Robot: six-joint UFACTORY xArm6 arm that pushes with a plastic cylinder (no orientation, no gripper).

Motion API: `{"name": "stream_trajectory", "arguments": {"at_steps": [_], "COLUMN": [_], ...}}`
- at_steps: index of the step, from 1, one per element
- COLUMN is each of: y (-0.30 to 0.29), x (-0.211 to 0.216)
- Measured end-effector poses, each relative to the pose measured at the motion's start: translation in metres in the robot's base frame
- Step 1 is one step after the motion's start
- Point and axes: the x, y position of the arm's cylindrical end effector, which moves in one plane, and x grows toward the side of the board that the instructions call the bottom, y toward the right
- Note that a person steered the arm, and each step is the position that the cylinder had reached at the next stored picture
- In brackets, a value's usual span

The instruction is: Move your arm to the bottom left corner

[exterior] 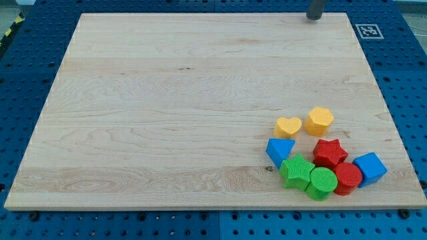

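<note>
Wooden board (167, 113) under me, my tip (313, 18) at its top edge toward the view's right, touching nothing, well apart from the blocks, yellow heart (288, 126), red star (329, 153), blue cube (369, 167) clustered at the board's lower right, the board's bottom left corner (20, 200) far off.

Wooden board (167, 120) with clustered blocks (320, 157)

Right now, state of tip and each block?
my tip: view's top right edge of the board, far from every block
yellow heart: flat, beside yellow hexagon
blue triangle: against green star
green cylinder: in cluster
red star: in cluster
red cylinder: against blue cube
</note>
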Motion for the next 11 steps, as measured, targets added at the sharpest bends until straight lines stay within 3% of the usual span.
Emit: {"name": "stream_trajectory", "arguments": {"at_steps": [3, 4, 6, 8, 9, 11], "y": [-0.020, -0.019, -0.019, -0.027, -0.037, -0.064], "x": [0.000, 0.038, 0.070, 0.046, 0.010, 0.004]}}
